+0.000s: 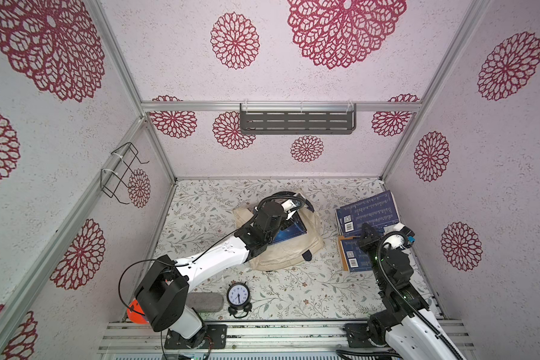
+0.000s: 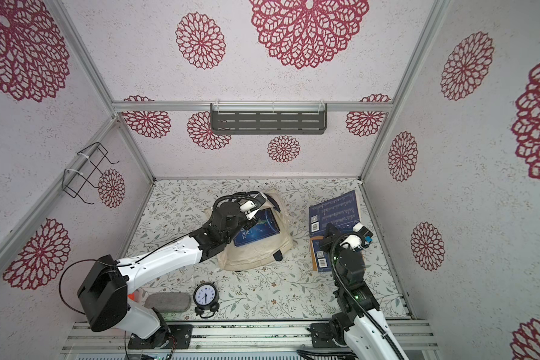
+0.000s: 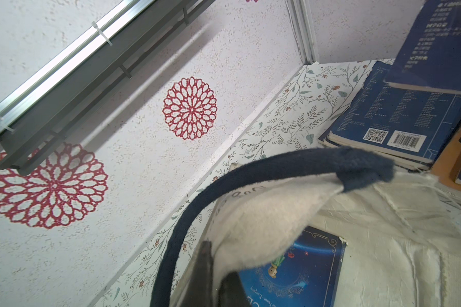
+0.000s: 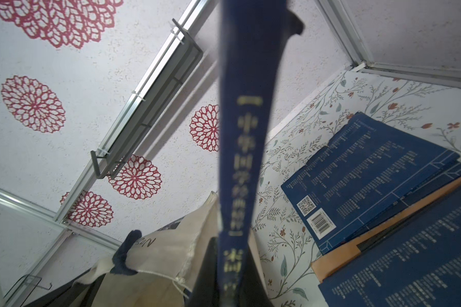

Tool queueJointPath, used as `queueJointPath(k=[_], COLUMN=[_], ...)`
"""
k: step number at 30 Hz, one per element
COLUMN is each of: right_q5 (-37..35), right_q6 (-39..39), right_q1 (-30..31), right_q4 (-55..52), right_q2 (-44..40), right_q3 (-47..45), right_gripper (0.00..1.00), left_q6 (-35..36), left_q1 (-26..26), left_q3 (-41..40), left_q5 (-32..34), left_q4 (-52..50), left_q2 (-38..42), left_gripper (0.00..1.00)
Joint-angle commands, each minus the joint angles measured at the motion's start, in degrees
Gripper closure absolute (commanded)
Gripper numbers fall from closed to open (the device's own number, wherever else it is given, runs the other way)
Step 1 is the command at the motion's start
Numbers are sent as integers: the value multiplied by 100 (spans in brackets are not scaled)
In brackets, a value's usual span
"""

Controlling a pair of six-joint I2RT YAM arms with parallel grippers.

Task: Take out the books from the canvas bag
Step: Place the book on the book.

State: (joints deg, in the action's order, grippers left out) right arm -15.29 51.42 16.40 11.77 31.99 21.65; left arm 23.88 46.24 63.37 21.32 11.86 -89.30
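left pincer [image 3: 218, 275] pinching canvas bag [image 1: 293, 252] rim, holds mouth open so blue book [image 2: 258, 232] inside shows; right pincer [image 4: 232, 265] clamped on navy book [image 4: 246, 133] above stack [image 1: 348, 218] at bench [image 1: 200, 218] right edge, guessing drop-off

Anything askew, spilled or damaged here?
The navy books by the right wall lie fanned and skewed over an orange-tan book, not a squared stack. The alarm clock seems to lie on its back, face up. No spill visible.
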Motion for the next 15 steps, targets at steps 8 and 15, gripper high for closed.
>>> queueJointPath(k=[8,15], right_q5=[1639,2202], right_q6=[1279,1723], right_q1=[-1507,-1904], right_q4=[1595,2395], right_q2=[1434,2572], right_q3=[217,185], right_gripper=[100,100], left_q6=[3,20], left_q1=[-10,-2], left_q3=[166,166], left_q5=[-66,-71], left_q4=[124,124], left_q2=[0,-3], left_gripper=[100,100])
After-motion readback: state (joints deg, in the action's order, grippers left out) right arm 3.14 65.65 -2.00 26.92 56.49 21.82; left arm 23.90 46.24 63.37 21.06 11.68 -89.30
